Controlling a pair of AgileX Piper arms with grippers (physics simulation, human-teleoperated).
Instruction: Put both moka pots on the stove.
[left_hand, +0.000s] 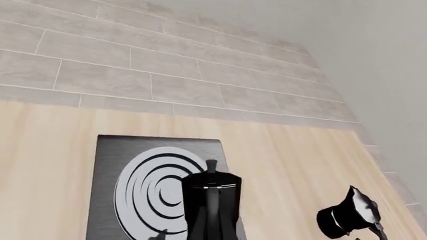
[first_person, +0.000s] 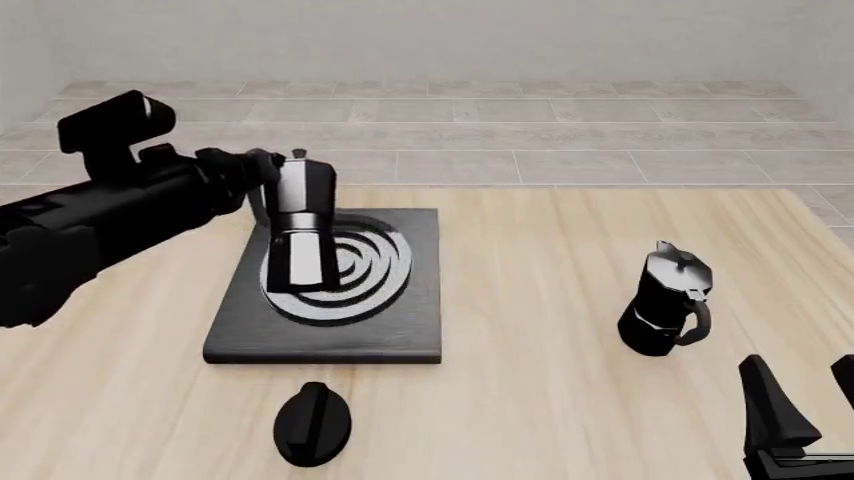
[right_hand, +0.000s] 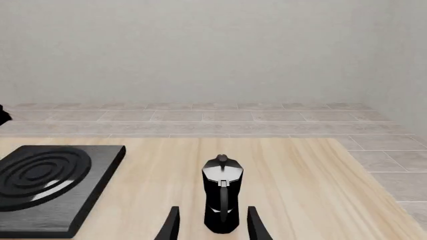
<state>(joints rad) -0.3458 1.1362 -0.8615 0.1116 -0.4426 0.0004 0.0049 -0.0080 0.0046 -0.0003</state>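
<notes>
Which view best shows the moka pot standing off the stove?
The right wrist view: the moka pot stands whole, centred and upright. The front view also shows it whole but smaller; the left wrist view catches it tilted near the frame's edge.

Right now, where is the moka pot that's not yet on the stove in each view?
Front: loose moka pot stands upright on the table, well right of the stove.
Left wrist: lower right corner, off the stove.
Right wrist: centre bottom, between the right claw fingers.
Shared landmark: the stove.

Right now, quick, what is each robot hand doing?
Left end effector: closed, holding a moka pot over the stove.
Right end effector: open, holding nothing; the other moka pot is ahead of it.
</notes>
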